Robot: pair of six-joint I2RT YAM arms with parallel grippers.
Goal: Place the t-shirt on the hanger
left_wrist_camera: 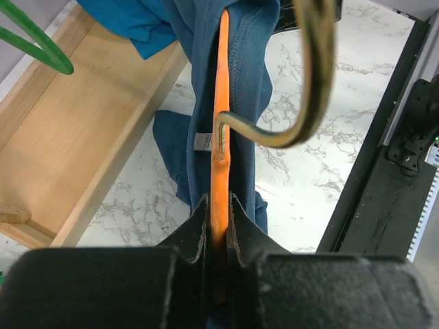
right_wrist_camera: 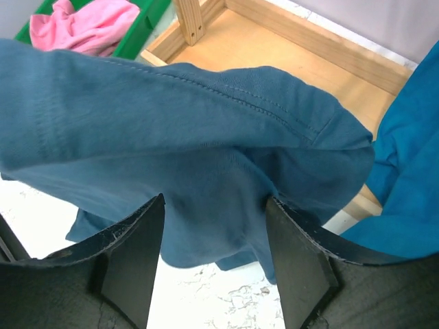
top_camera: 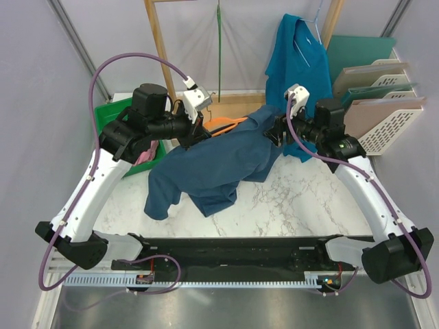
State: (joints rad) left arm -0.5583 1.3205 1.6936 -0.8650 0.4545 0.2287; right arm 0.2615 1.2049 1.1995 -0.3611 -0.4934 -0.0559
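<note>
The dark navy t-shirt [top_camera: 219, 161] hangs between the two arms, with its lower part resting on the marble table. The orange hanger [top_camera: 226, 125] pokes out of the shirt's neck opening. My left gripper [top_camera: 195, 130] is shut on it. In the left wrist view the orange bar [left_wrist_camera: 221, 103] runs up from between the fingers [left_wrist_camera: 217, 202] into the shirt [left_wrist_camera: 254, 82], and its metal hook [left_wrist_camera: 309, 116] curves off to the right. My right gripper [top_camera: 278, 130] is at the shirt's right shoulder. Its jaws [right_wrist_camera: 214, 202] stand wide apart, with shirt cloth [right_wrist_camera: 192, 137] drooping between them.
A teal shirt [top_camera: 295, 62] hangs at the back right on the wooden rack [top_camera: 161, 55]. A green hanger [top_camera: 219, 41] hangs beside it. The green bin [top_camera: 113, 116] at the left holds a pink garment [top_camera: 145, 154]. File trays [top_camera: 381, 103] stand at the right.
</note>
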